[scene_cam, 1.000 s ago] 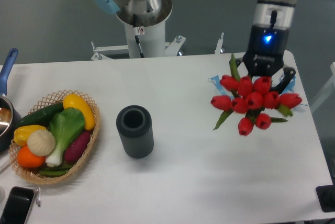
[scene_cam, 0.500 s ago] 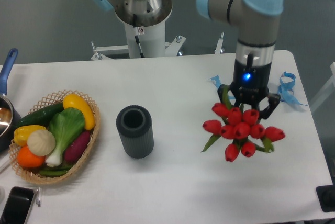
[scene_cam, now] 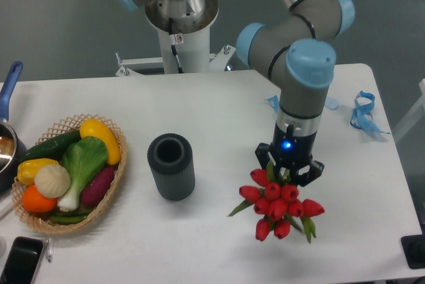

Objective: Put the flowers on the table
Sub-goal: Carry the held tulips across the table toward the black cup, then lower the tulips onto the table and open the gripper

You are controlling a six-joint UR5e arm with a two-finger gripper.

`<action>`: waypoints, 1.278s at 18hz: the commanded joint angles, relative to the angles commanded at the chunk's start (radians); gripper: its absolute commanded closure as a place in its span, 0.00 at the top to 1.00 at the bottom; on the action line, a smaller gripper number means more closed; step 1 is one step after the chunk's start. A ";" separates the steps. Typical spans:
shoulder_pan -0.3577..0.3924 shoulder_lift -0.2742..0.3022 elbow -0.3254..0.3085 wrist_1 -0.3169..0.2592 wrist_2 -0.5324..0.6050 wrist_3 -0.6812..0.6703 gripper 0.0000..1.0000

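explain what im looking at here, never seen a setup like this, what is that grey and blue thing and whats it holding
It is a robot arm, grey tubes with blue joint caps, bolted behind a white table. One fixed camera looks down from above the front. At the arm's tip is a black claw, closed on a bunch of red tulips, the flowers, heads toward the camera, over the table's front right. On the table: a dark ribbed cup, a wicker basket of vegetables, blue ribbon, a pot's edge and a phone at far left.
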 joint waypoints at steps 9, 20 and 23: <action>-0.049 -0.106 0.034 -0.003 0.072 -0.003 0.33; -0.029 0.018 0.065 0.011 0.075 0.000 1.00; 0.015 0.089 0.092 0.006 0.080 -0.003 1.00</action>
